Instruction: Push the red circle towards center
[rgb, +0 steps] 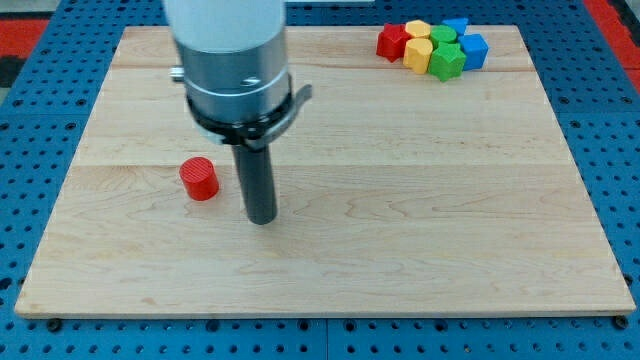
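My tip (262, 219) stands on the wooden board (400, 250), with the red circle (199, 179) close to its left, apart. The arm has no pincer, only the rod. The other blocks (432, 45) cluster far to its upper right.

A single camera is looking down at a slant from beyond the near edge of the wooden board (400, 230), facing toward its far edge. It is sitting close enough that the board is nearly filling the frame, while the arm's upper body (228, 50) is running off the view's top.
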